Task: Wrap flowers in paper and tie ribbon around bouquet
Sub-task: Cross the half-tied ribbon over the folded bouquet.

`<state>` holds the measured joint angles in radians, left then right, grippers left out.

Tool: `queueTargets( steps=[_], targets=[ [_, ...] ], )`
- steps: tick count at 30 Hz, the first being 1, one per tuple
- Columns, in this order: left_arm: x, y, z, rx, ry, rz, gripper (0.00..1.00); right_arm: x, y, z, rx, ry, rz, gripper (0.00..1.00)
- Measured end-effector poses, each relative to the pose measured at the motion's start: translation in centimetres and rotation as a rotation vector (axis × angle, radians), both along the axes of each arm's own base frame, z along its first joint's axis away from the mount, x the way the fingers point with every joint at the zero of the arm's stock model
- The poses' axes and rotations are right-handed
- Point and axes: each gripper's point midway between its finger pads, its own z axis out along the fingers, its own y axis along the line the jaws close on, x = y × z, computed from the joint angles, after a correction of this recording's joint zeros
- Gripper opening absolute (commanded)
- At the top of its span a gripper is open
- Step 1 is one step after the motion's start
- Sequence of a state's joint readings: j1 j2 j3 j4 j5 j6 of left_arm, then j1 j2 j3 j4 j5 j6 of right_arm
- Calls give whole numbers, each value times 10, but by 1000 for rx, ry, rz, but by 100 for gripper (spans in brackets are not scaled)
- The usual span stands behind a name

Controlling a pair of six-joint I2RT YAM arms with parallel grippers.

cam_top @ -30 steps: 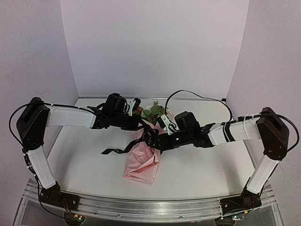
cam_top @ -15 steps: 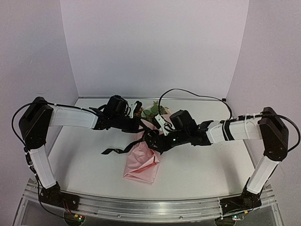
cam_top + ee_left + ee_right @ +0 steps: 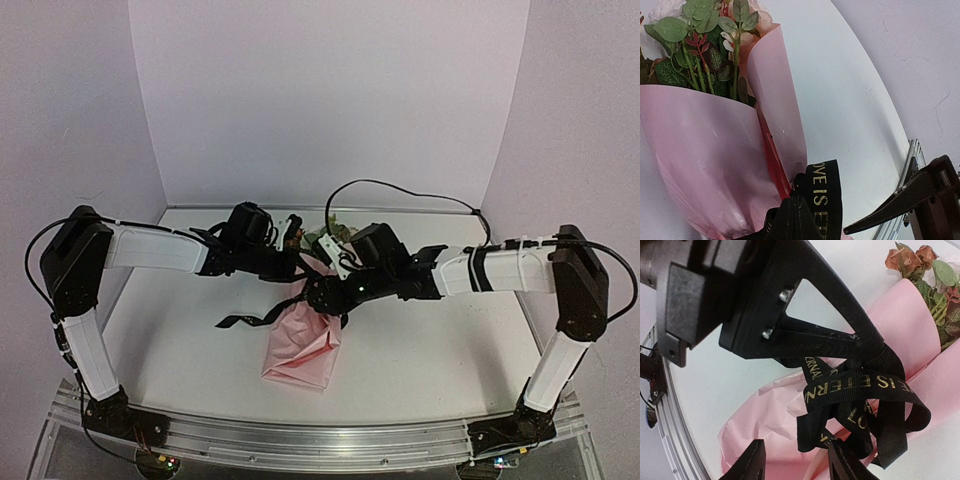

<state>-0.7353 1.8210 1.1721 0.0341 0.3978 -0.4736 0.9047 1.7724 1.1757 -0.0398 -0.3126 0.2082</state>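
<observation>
The bouquet lies on the white table as a cone of pink paper (image 3: 300, 350) (image 3: 705, 150) (image 3: 775, 410). The flowers (image 3: 333, 229) (image 3: 705, 45) (image 3: 940, 285) show at its far, wide end. A black ribbon (image 3: 824, 195) (image 3: 865, 390) with gold lettering is bunched in loops over the cone's middle, and one tail (image 3: 245, 321) trails left on the table. My left gripper (image 3: 796, 202) (image 3: 300, 268) is shut on a strand of the ribbon. My right gripper (image 3: 797, 462) (image 3: 322, 292) is open just short of the loops, with one finger (image 3: 845, 462) touching the lowest fold.
Both arms meet over the middle of the table (image 3: 440, 350). A black cable (image 3: 400, 190) arcs over the back of the table from the right wrist. An aluminium rail (image 3: 320, 440) runs along the near edge. Lilac walls close in the back and sides.
My right arm has shifted left and a little back, bringing its open gripper closer to the ribbon loops. The left arm moved slightly, still holding the ribbon.
</observation>
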Motion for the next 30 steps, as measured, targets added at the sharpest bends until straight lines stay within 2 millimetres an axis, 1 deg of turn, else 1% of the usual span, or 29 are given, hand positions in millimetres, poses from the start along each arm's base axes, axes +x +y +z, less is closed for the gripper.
queueTargets(
  steps=[5, 10, 16, 19, 23, 24, 30],
  targets=[
    [0, 0, 0, 0, 0, -1, 0, 1, 1, -13, -50, 5, 4, 34],
    [0, 0, 0, -1, 1, -1, 0, 3, 2, -22, -81, 8, 0, 33],
    [0, 0, 0, -1, 1, -1, 0, 5, 2, -26, -95, 5, -11, 28],
    [0, 0, 0, -1, 1, -1, 0, 6, 3, -25, -94, 2, -17, 22],
    [0, 0, 0, -2, 2, -1, 0, 8, 3, -25, -96, 0, -25, 3],
    [0, 0, 0, -2, 2, -1, 0, 8, 3, -25, -97, 1, -30, 1],
    [1, 1, 0, -2, 7, 8, 0, 11, -1, -28, -116, -1, -55, 0]
  ],
)
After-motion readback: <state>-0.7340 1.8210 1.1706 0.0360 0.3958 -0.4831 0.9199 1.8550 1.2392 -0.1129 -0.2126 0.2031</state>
